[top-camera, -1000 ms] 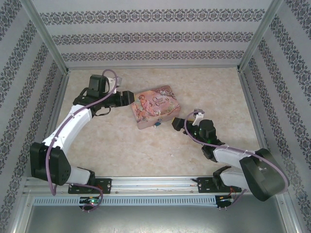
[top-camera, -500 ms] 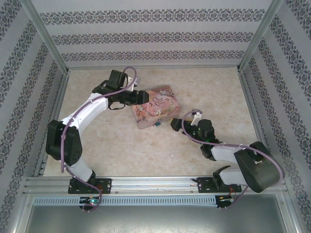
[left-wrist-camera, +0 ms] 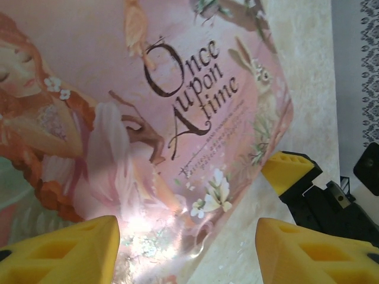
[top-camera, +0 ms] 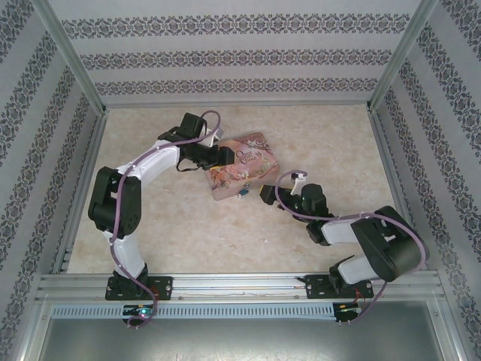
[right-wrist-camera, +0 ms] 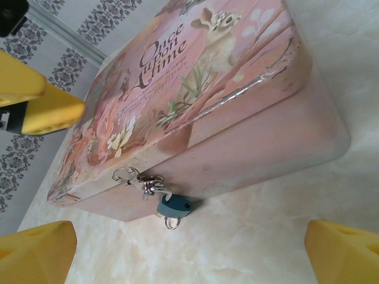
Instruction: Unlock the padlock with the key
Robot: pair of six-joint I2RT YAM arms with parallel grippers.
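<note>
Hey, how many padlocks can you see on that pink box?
1. The blue-teal padlock hangs from the silvery clasp on the front wall of the pink box. The box's far sides are hidden, so more may exist.

- pink box (left-wrist-camera: 118, 89) cropped by top, left and bottom edges in left wrist view; lower lid art washed out by glare
- fingers (left-wrist-camera: 65, 251) of left gripper (left-wrist-camera: 186, 231) cut off at bottom edge
- fingers (right-wrist-camera: 35, 254) of right gripper (right-wrist-camera: 189, 236) cut off at bottom corners in right wrist view
- padlock (top-camera: 242, 193) reduced to a blue speck in top view; shackle not resolved there
</note>
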